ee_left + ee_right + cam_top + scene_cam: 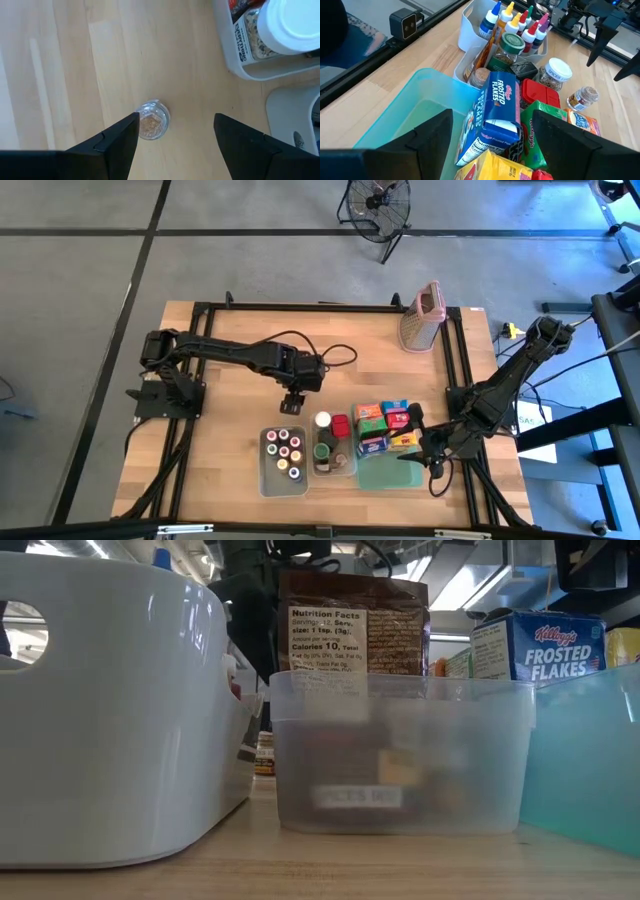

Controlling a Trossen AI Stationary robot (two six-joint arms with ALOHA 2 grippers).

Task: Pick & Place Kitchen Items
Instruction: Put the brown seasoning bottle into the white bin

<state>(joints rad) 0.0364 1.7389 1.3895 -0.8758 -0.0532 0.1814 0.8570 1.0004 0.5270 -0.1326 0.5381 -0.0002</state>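
left wrist view: left gripper (pixel 172 137) open over small spice jar (pixel 151 120), partly seen in low view | right gripper (pixel 492 150) open above blue cereal carton (pixel 500 107) | grater (pixel 422 316) well apart

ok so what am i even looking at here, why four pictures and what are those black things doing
It is one moment seen by four cameras. The overhead picture shows a wooden table with two dark robot arms, each ending in a two-finger gripper. The level picture sits at table height, just in front of a clear tub. The other two come from cameras on the arms' wrists, so the black shapes at the bottom are that arm's own fingers.

The left gripper is open above a small glass spice jar lying alone on the wood; it holds nothing. The right gripper is open too, empty, above a teal tray and a Frosted Flakes carton. Nearby are a white bin of small squeeze bottles and, at the table's far edge, a metal grater.
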